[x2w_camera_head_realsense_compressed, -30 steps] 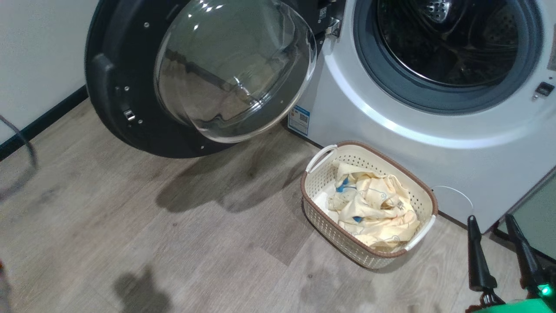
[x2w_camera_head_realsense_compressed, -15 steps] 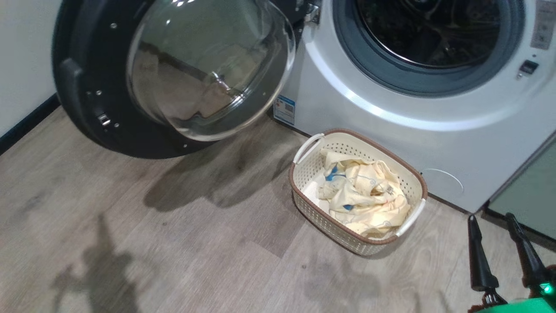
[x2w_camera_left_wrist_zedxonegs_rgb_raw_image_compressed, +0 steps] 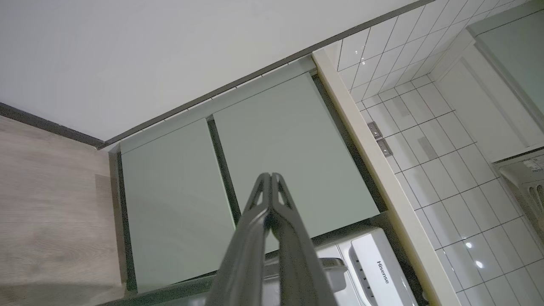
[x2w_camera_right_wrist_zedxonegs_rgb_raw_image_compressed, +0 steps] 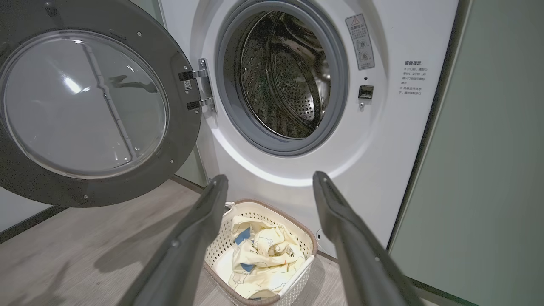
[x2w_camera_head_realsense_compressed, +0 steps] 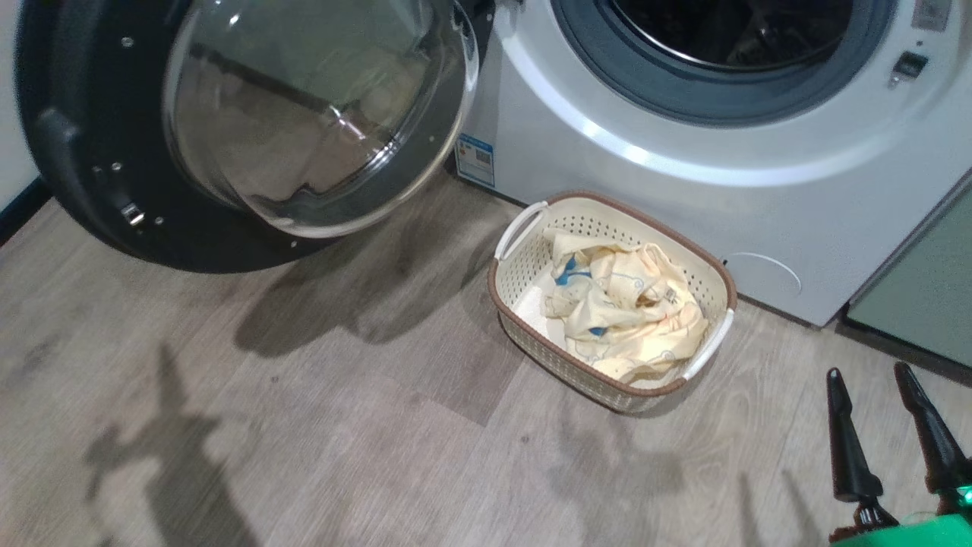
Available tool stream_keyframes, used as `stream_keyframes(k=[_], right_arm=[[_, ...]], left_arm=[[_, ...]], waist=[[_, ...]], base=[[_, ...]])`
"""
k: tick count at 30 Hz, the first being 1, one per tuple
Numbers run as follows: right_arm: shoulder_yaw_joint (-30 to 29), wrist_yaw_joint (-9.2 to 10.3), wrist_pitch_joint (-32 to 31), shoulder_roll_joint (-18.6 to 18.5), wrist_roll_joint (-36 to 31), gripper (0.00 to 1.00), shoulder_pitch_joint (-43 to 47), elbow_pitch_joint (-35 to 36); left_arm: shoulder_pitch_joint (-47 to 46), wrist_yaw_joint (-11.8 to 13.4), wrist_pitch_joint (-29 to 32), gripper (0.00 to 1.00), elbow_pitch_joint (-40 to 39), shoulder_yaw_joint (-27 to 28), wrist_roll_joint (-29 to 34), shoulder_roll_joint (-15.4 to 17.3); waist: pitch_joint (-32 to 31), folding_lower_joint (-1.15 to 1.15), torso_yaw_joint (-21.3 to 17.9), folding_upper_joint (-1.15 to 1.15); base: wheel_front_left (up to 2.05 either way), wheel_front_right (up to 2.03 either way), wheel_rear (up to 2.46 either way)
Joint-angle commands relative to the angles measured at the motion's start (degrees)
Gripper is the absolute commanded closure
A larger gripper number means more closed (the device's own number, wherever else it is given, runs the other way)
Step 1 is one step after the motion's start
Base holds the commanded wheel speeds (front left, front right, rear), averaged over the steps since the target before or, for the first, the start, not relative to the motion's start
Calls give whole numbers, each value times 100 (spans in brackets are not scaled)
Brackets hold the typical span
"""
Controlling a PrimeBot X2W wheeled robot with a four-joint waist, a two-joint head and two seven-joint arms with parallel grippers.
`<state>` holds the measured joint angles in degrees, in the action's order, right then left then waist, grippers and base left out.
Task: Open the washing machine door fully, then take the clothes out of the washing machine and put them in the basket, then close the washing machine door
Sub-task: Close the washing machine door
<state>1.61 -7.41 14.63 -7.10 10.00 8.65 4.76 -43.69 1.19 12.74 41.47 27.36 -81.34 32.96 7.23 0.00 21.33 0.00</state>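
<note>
Head view gives us a grey-brown wood-look floor [x2w_camera_head_realsense_compressed: 304,425] with soft shadows on it, running up to the white washer [x2w_camera_head_realsense_compressed: 683,197]. A pale green cabinet [x2w_camera_head_realsense_compressed: 926,296] stands just right of the washer. The door [x2w_camera_head_realsense_compressed: 76,114] is swung wide to the washer's left, its glass bulging toward us. The basket [x2w_camera_head_realsense_compressed: 531,349] sits on the floor just before the washer, under the drum mouth and beside the round service flap. The clothes [x2w_camera_head_realsense_compressed: 623,304] lie bunched inside it, cream with blue marks. In the right wrist view we look into the drum [x2w_camera_right_wrist_zedxonegs_rgb_raw_image_compressed: 289,80] and see its perforated steel wall. The left wrist view shows us a plain white wall [x2w_camera_left_wrist_zedxonegs_rgb_raw_image_compressed: 127,51], white tiles [x2w_camera_left_wrist_zedxonegs_rgb_raw_image_compressed: 425,140] and more green cabinet fronts. Our right claw [x2w_camera_head_realsense_compressed: 869,372] hangs over the floor at the lower right, well apart from the basket. Its fingers are spread wide and touch none of these things. Our left claw [x2w_camera_left_wrist_zedxonegs_rgb_raw_image_compressed: 270,175] points at the cabinet fronts with its fingertips pressed together.
</note>
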Motion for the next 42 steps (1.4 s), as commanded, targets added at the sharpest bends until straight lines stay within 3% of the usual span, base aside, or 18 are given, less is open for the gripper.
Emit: stream_keyframes(k=[1, 13, 31, 42], right_arm=[[115, -8, 37, -176, 1, 0, -284, 214], [132, -8, 37, -454, 35, 0, -472, 325], [47, -8, 37, -507, 27, 0, -618, 400], [48, -8, 37, -530, 55, 0, -669, 378]], left_arm=[[-124, -15, 96, 100, -118, 56, 4, 475], [-87, -61, 759, 100, -78, -182, -52, 533], [54, 190, 794, 100, -598, -189, -40, 406], [264, 273, 1193, 100, -883, -358, -34, 409]], waist=[[89, 0, -61, 0], [639, 0, -290, 0], [1068, 0, -460, 0], [1096, 0, -413, 0]], base=[[0, 0, 0], [0, 0, 0], [0, 0, 0], [0, 0, 0]])
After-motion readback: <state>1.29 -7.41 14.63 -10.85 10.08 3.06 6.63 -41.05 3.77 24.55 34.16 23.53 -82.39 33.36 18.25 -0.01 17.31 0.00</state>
